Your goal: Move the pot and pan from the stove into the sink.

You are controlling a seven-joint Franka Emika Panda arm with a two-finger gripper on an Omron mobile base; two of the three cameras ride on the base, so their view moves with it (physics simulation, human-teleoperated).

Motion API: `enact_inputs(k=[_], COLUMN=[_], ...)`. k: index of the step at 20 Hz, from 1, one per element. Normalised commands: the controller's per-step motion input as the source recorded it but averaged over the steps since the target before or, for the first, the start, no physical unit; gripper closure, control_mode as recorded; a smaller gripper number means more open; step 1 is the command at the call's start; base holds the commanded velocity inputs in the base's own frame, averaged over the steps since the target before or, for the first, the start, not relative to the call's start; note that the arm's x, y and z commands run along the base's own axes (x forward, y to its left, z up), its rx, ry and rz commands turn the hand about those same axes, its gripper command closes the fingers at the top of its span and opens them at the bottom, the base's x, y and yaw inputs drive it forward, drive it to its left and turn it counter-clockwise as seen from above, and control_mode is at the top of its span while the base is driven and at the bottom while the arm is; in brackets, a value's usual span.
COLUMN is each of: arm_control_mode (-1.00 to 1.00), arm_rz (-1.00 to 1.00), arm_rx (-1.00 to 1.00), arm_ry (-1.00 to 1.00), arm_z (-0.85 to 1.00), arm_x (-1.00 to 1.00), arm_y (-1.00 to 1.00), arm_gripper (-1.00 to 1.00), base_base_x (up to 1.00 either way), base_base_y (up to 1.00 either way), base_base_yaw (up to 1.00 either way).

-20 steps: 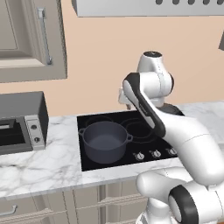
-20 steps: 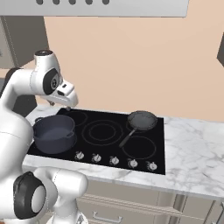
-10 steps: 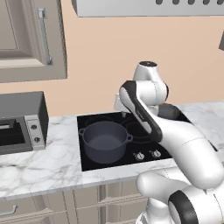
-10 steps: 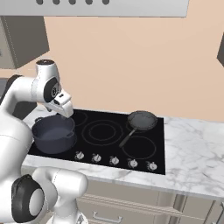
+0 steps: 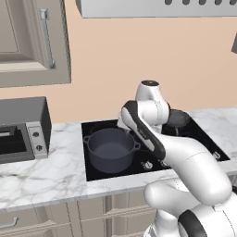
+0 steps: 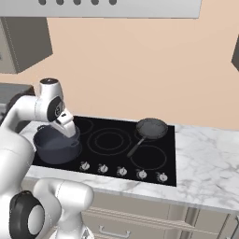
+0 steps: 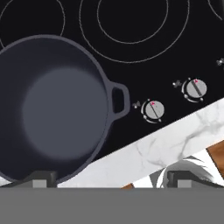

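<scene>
Right base view: one pot [image 6: 56, 144], one pan [image 6: 150, 128], seemingly five knobs [image 6: 122, 171]; tool [image 7: 111, 178] wide open, empty.

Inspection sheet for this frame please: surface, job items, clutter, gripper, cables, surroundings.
Surface: white marble counter with the black stove set in.
Job's things: pot on the stove's front left burner, no lid; pan on the back right burner; sink nothing seen.
Clutter: microwave on the counter left of the stove.
Grippers: gripper above the pot, jaws open, holding nothing.
Cables: nothing seen.
Surroundings: range hood, wall cabinets.
</scene>
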Motion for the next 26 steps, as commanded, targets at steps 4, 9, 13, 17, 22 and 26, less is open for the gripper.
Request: enact_inputs(k=[4, 9, 13, 17, 22, 26], arm_control_mode=[-1.0, -1.0, -1.0, -1.0, -1.0, -1.0], arm_rz=[-0.11, -0.11, -0.11, -0.11, -0.02, 0.0], arm_rx=[0.0, 0.0, 0.0, 0.0, 0.0, 0.0], arm_ry=[0.0, 0.0, 0.0, 0.0, 0.01, 0.0], arm_z=[-0.49, -0.42, -0.35, -0.3, -0.24, -0.21], arm_x=[0.0, 0.07, 0.29, 0.32, 0.04, 0.03], arm_y=[0.28, 0.27, 0.21, 0.11, -0.03, 0.0], arm_gripper=[-1.0, -1.0, -1.0, -1.0, -1.0, -1.0], base_base_x=[0.0, 0.0, 0.0, 0.0, 0.0, 0.0], base_base_y=[0.0, 0.0, 0.0, 0.0, 0.0, 0.0], base_base_yaw=[0.0, 0.0, 0.0, 0.0, 0.0, 0.0])
